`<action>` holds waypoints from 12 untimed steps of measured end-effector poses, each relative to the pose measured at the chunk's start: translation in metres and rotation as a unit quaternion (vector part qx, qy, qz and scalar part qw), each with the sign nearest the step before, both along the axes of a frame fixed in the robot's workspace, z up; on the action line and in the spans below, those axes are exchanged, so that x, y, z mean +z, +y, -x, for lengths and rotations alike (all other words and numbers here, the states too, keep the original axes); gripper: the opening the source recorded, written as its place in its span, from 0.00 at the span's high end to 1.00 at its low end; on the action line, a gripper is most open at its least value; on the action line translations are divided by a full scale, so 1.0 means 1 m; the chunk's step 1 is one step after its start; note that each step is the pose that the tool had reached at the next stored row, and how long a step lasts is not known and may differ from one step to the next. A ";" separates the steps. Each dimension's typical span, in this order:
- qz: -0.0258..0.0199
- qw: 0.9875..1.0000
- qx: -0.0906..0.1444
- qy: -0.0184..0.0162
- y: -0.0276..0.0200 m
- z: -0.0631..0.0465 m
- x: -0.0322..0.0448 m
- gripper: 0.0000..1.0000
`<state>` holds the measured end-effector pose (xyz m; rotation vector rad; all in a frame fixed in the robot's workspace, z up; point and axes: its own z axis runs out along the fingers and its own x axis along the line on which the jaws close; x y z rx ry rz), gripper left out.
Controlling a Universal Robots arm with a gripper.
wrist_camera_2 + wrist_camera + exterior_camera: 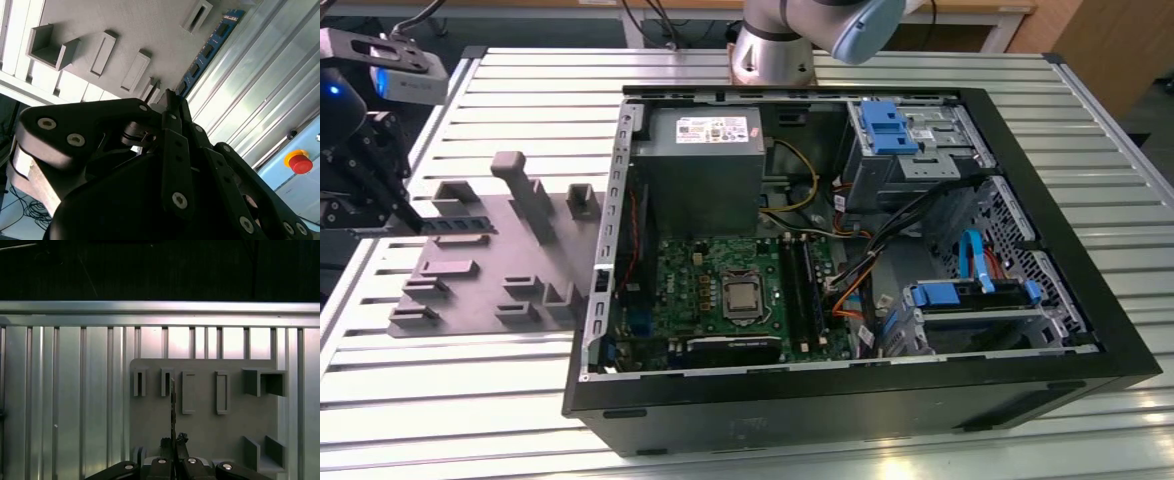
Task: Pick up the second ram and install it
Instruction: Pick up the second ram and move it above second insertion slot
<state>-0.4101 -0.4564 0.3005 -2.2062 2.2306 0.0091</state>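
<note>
A: Closest in, what of the gripper (174, 439)?
B: Drawn almost fully together, leaving just a thin board's thickness between the fingers (175, 150). Clamped on one end of the ram (173, 405), edge-on in the first wrist view.
A: And along its length?
B: Blue-green with black chips in the second wrist view, reaching straight out past the fingertips.
A: Seated or lifted?
B: Lifted. Held over the fixture (480, 275), in its part toward the exterior view's left, with its long edge down.
A: Counts on that fixture?
B: One grey plate. Four narrow pockets in a row in the first wrist view, plus two open-sided brackets beside them. One ram above it.
A: Underneath?
B: One slatted metal table (520, 100), carrying the fixture and, just beside it toward the exterior view's right, one open black case (854, 405).
A: Inside the case?
B: One green motherboard (700, 270) flat on the bottom, with one silver socket (743, 297) near its middle. Dark memory slots (798, 290) just beside that, contents unclear. One grey power supply (700, 170) past the board. Two drive bays (907, 140) with blue latches toward the exterior view's right, and loose cables (907, 215) between.
A: Farthest?
B: One arm base (774, 55) beyond the case, and one red button (300, 162) off the table in the second wrist view.
</note>
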 end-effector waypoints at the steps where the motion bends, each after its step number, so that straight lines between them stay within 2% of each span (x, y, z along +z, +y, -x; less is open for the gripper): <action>1: 0.000 1.000 0.000 0.000 0.0000 0.000 0.0004 0.86; 12: 0.000 1.000 0.000 0.000 0.0000 0.000 0.0041 0.86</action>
